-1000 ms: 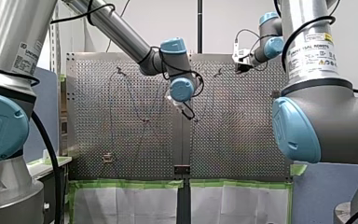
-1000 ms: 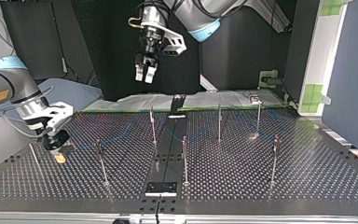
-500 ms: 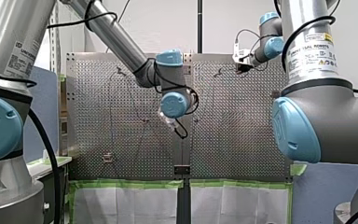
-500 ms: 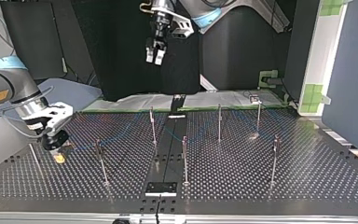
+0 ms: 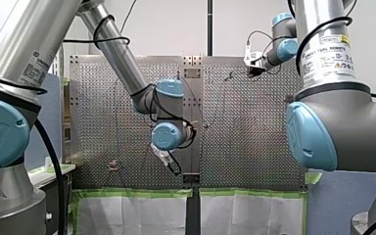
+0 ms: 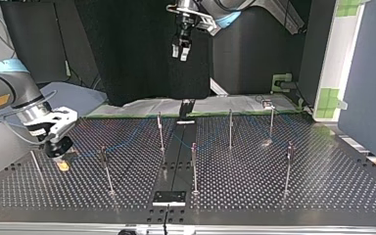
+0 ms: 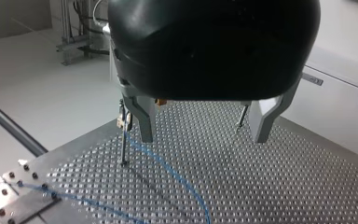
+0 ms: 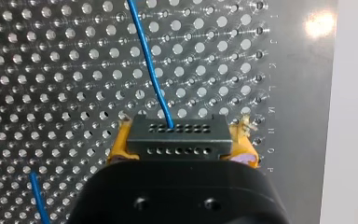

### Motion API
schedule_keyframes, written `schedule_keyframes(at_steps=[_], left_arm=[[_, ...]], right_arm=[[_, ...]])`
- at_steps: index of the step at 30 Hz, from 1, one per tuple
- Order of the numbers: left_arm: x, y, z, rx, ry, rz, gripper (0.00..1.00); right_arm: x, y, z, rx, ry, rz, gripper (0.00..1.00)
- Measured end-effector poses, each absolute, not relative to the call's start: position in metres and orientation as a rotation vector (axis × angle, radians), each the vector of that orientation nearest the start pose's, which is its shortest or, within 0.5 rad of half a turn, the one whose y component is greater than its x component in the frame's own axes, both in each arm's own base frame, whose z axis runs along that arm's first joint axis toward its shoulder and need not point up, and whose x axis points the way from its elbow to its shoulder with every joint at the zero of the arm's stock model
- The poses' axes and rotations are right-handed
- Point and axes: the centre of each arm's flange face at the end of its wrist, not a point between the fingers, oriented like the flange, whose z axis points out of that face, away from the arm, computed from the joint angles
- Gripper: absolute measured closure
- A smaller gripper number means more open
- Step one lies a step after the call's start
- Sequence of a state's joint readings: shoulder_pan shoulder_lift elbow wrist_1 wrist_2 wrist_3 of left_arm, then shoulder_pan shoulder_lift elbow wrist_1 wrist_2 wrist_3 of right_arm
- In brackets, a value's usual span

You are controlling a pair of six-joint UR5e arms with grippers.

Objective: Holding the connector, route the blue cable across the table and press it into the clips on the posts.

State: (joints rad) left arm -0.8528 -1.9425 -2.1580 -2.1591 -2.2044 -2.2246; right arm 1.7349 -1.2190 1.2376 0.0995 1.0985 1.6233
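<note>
My right gripper [image 6: 58, 155] sits low over the perforated table [image 6: 274, 196], at the top view's left. Its yellow pads [image 8: 119, 145] are clamped on the connector [image 8: 177, 137], one on each end. The connector is a small grey block with two rows of holes. Its long axis lies crosswise to the gripper, running from pad to pad, and its holed face points straight ahead, away from the wrist.

The blue cable [image 8: 151, 74] leaves that face near the middle and runs ahead over the table in a slight curve. In the top view it shows faintly, trailing from the gripper towards the thin upright posts [image 6: 230, 128] in the middle of the table.

My left gripper [image 7: 203, 137] is raised well above the table, high in the top view. Its metal fingers [image 7: 142, 116] stand wide apart with nothing between them. Below it, in the left wrist view, the cable runs by a post with a clip [image 7: 123, 119] at its top, passing just beside the clip and then bending across the table. Whether the cable sits in any clip, I cannot tell.
</note>
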Motion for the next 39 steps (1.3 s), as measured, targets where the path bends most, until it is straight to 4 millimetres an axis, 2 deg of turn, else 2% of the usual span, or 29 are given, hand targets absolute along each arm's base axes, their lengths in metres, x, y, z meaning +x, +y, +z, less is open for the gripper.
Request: schedule_keyframes(at_steps=[16,24,29,39], left_arm=[[0.259,-0.335,0.105,-0.239,1.61,-0.563,0.0],[0.26,-0.296,0.091,-0.241,1.627,-0.42,0.0],[0.256,-0.269,0.082,-0.265,1.643,-0.297,0.0],[0.245,-0.229,0.069,-0.261,1.671,-0.14,0.0]], right_arm=[[0.277,-0.578,0.445,1.74,-0.994,1.653,1.0],[0.278,-0.577,0.445,1.743,-0.993,1.654,1.0],[0.278,-0.577,0.444,1.743,-0.993,1.654,1.0],[0.277,-0.577,0.444,1.739,-1.001,1.654,1.0]])
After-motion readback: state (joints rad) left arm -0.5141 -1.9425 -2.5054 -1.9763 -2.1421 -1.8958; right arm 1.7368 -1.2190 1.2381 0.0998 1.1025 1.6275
